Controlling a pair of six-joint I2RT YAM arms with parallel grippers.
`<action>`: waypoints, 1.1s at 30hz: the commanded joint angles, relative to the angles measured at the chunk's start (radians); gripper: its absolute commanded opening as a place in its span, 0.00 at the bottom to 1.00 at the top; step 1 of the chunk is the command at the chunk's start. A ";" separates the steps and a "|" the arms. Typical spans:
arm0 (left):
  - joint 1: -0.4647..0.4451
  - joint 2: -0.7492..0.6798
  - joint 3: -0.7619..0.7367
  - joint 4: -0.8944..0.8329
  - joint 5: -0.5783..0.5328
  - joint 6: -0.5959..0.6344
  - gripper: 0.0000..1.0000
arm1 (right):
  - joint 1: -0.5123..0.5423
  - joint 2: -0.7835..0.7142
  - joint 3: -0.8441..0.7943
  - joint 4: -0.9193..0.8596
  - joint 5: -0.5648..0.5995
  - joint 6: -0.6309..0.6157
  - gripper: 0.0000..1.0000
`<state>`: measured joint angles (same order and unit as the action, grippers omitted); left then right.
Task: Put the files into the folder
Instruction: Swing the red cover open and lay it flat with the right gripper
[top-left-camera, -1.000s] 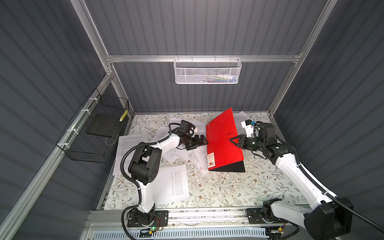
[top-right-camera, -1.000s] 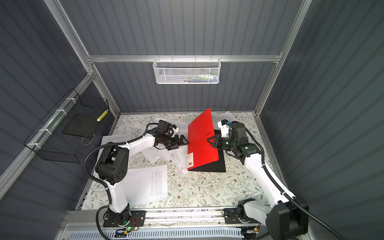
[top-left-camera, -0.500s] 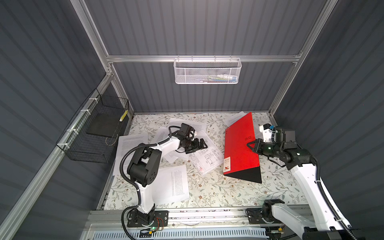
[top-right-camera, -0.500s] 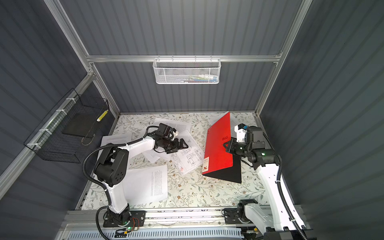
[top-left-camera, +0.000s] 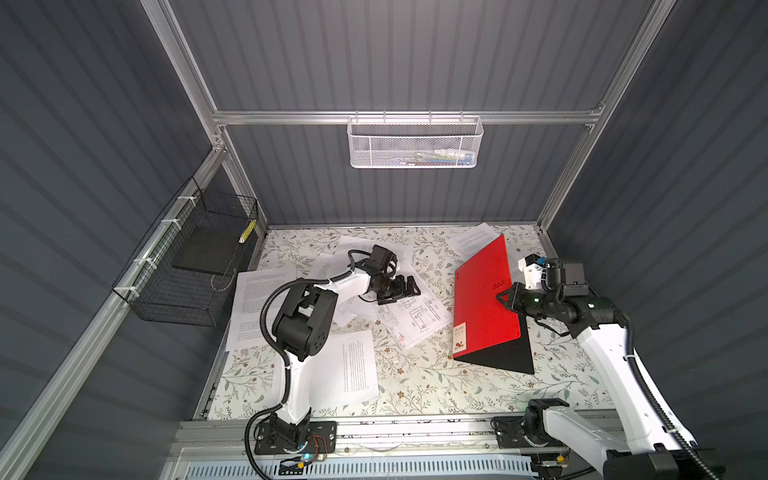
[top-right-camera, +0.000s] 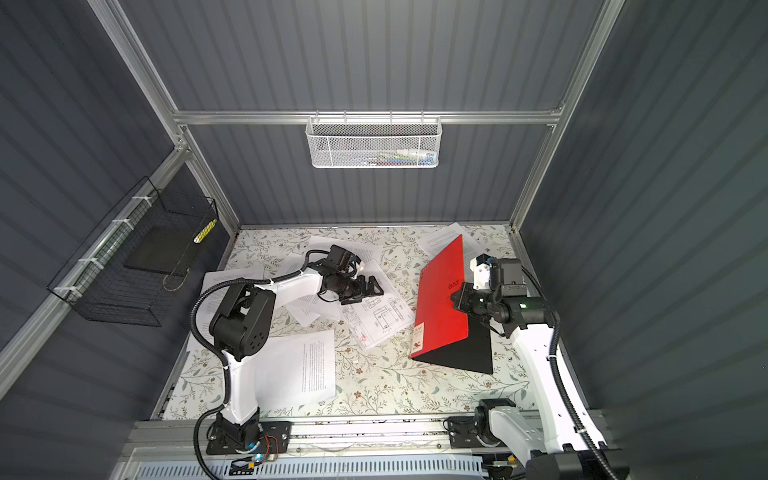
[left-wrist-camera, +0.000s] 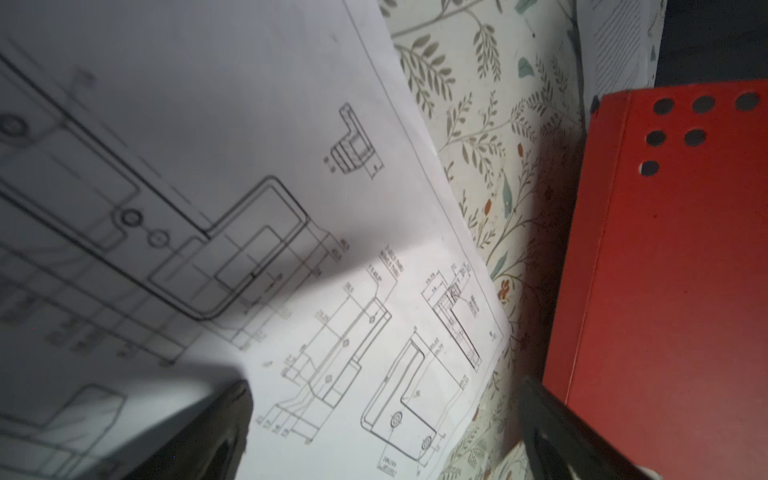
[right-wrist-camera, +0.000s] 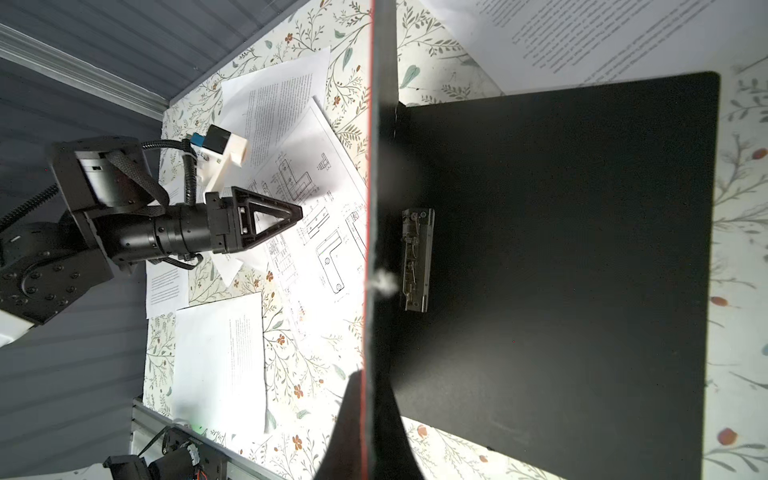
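1. At the front edge of the desk (top-left-camera: 436, 390), one printed sheet (top-left-camera: 349, 370) of the files lies flat and alone. It is light, thin and limp, so I judge it hard to pinch off a flat surface. A corner or an overhanging edge is the better hold.
2. Just behind it to the right, the folder (top-left-camera: 482, 299) sits open. Its black back cover (top-left-camera: 511, 357) lies flat and its red front cover stands steeply. The right fingers (top-left-camera: 500, 298) are clenched on the red cover's free edge, propping it up. The board looks stiff and light, so an edge grip should serve, though the cover may swing about the spine.
3. At mid-desk, the drawing sheet (top-left-camera: 415, 320) lies on other papers. The left fingers (top-left-camera: 409, 287) are spread wide low over it, grasping nothing. I cannot tell whether they touch the paper.
4. Farther back, more sheets are scattered toward the wall, and one (top-left-camera: 473, 239) runs under the folder's far corner.
5. Only the right wrist view shows the metal clip (right-wrist-camera: 417, 259) beside the spine and the bare black inside with no paper on it. In both top views the red cover hides these.
6. The left wrist view shows most closely a strip of bare desk between the drawing sheet and the folder, and the punched holes (left-wrist-camera: 698, 120) in the red cover.
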<state>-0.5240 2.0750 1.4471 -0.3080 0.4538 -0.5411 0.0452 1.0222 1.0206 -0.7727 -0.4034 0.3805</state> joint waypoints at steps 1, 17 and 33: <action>-0.005 0.048 0.054 -0.037 -0.044 0.018 1.00 | 0.010 -0.008 -0.002 0.044 -0.013 -0.015 0.00; 0.006 -0.070 0.130 -0.086 0.000 0.030 1.00 | 0.153 0.033 0.066 0.117 -0.106 0.038 0.42; 0.137 -0.565 0.127 -0.321 -0.278 0.081 1.00 | 0.531 0.506 0.219 0.505 -0.160 0.149 0.45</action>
<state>-0.3931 1.5612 1.5703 -0.5388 0.2272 -0.4992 0.5739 1.4979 1.2140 -0.3222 -0.5377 0.5274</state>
